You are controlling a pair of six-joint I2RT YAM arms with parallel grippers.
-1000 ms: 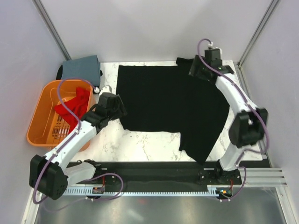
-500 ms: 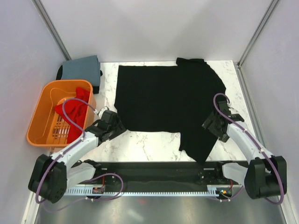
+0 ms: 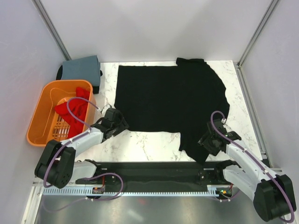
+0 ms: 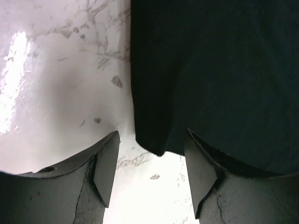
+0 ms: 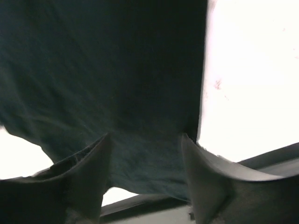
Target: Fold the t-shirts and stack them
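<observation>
1. The left hand [image 4: 150,161] has its fingers spread, astride the near-left corner of the black shirt [image 3: 168,100].
2. The right hand [image 5: 145,161], fingers also apart, hangs over the near-right flap.
3. The black shirt lies spread on the bench [image 3: 145,144].
4. At far left, a grey shirt [image 3: 81,67] sits folded behind a basket [image 3: 37,128] holding a red shirt [image 3: 74,107].

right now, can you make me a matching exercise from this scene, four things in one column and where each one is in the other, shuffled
Things:
1. black t-shirt
2. red cloth
3. grey folded shirt
4. left hand

Places:
A. inside the orange basket
B. at the far left, beyond the basket
C. spread flat across the middle of the table
D. open at the near left corner of the black t-shirt

Pairs: 1-C, 2-A, 3-B, 4-D
</observation>
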